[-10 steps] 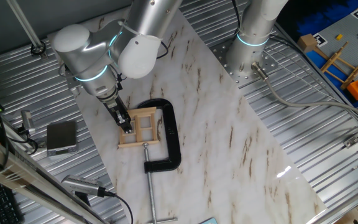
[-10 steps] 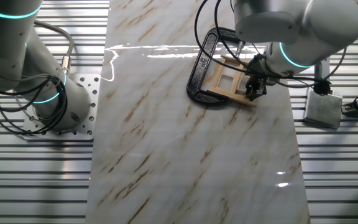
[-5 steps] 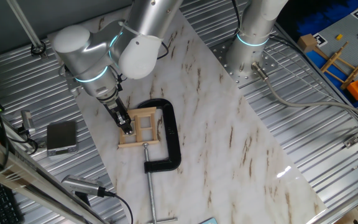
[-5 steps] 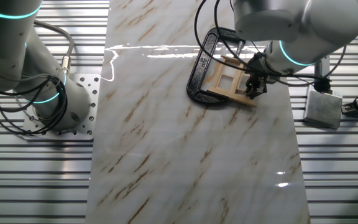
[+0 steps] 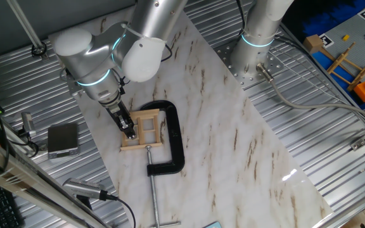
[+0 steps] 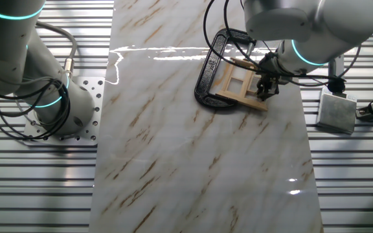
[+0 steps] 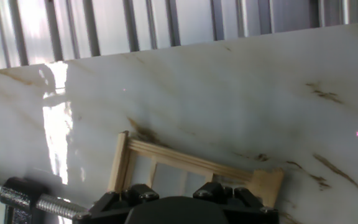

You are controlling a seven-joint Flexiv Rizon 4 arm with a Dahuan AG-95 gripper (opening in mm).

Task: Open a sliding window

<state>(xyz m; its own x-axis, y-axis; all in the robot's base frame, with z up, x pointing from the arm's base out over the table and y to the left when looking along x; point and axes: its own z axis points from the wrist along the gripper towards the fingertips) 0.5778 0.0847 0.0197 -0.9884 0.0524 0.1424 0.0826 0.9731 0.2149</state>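
The sliding window [image 5: 146, 129] is a small light wooden frame with thin crossbars, lying flat on the marble board [image 5: 233, 139]. A black C-clamp [image 5: 176, 142] wraps its right side. My gripper [image 5: 128, 128] points down at the window's left edge, its dark fingers partly open and touching the wood. In the other fixed view the gripper [image 6: 265, 89] sits at the right end of the window [image 6: 238, 83]. The hand view shows the window [image 7: 185, 163] just ahead of the gripper body; the fingertips are hidden there.
The clamp's threaded screw [image 7: 27, 196] runs off towards the board's near edge. A grey box [image 5: 63, 139] lies on the ribbed metal table beside the board. A second arm's base [image 5: 255, 50] stands at the far side. Toys [image 5: 353, 63] lie at the far right.
My gripper has shifted very slightly along the window's edge. The window frame and clamp stay where they were.
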